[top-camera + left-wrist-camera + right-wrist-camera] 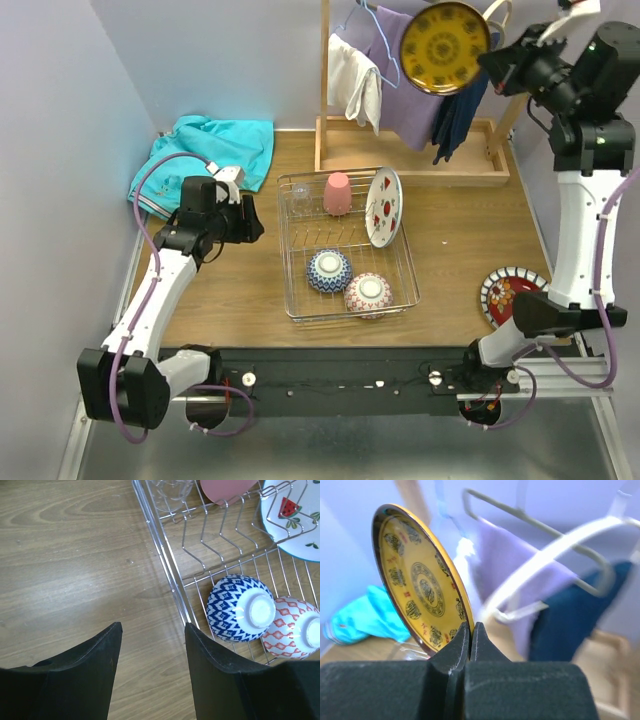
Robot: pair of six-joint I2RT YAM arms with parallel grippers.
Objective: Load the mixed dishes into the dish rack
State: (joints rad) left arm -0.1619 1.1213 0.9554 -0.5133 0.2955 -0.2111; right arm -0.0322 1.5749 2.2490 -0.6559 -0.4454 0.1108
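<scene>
The silver wire dish rack [404, 288] sits mid-table. It holds a pink cup [337, 193], a small clear glass [300, 196], a fruit-motif white plate [383, 207] on edge, a blue-patterned bowl [329, 270] and a pink-patterned bowl [368, 293], both upside down. My right gripper [497, 58] is shut on the rim of the yellow plate [444, 47], held high at the back right; it also shows in the right wrist view [420, 585]. A red plate [507, 293] lies at the table's right. My left gripper [152, 630] is open and empty, left of the rack [165, 565].
A wooden clothes rack [405, 160] with hanging purple, white and dark blue cloths stands at the back, right behind the yellow plate. A teal cloth [210, 150] lies at the back left corner. Bare wood lies left of the dish rack.
</scene>
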